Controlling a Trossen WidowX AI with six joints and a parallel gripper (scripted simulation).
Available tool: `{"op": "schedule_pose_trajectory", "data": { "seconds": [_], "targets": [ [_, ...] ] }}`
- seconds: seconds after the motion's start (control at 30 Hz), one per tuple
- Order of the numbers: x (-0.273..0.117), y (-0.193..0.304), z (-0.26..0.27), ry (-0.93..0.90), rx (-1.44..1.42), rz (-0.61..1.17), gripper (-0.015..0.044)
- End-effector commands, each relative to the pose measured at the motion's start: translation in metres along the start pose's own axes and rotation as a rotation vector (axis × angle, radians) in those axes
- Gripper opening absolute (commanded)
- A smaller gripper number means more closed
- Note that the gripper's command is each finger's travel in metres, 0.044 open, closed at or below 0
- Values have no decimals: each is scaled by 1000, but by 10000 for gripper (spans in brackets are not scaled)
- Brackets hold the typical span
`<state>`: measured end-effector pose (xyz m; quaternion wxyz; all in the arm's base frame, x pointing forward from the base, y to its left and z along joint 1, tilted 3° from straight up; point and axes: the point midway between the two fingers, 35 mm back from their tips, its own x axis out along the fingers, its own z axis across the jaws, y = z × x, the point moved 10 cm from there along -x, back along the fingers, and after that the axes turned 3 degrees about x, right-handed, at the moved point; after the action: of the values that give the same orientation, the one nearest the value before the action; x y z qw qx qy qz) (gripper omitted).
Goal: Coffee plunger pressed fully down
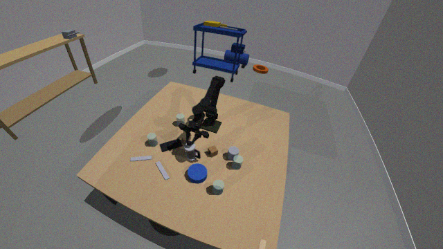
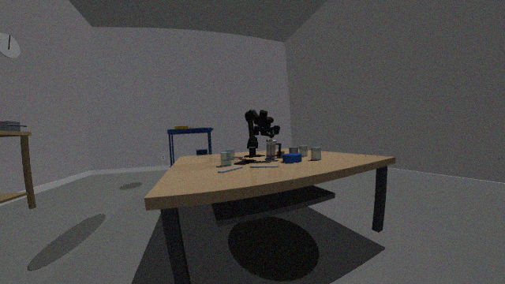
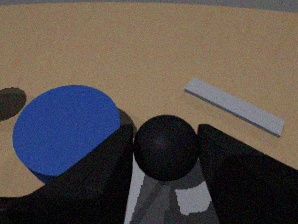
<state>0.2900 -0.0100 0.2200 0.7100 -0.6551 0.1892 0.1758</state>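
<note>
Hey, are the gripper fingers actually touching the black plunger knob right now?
Touching. In the wrist view the plunger knob sits squeezed between both fingers of the gripper, with no gap visible on either side.

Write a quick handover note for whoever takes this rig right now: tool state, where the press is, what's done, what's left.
Tool: shut on the plunger knob, a finger on each side.
Coffee press: upright on the table, near the blue disc.
Done: knob gripped, tool above the press.
Unclear: whether the plunger is fully down.
Left: finish the press straight down if needed, then open and lift away without nudging it.
</note>
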Motion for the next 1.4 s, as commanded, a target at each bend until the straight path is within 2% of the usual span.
{"op": "schedule_pose_trajectory", "data": {
  "seconds": [0.0, 0.73, 1.13, 1.37],
  "targets": [
    [3, 3, 0, 1, 8, 19, 114],
    [2, -1, 0, 0, 1, 5, 114],
    [2, -1, 0, 0, 1, 5, 429],
    [-15, -19, 0, 1, 3, 10, 440]
  ]
}}
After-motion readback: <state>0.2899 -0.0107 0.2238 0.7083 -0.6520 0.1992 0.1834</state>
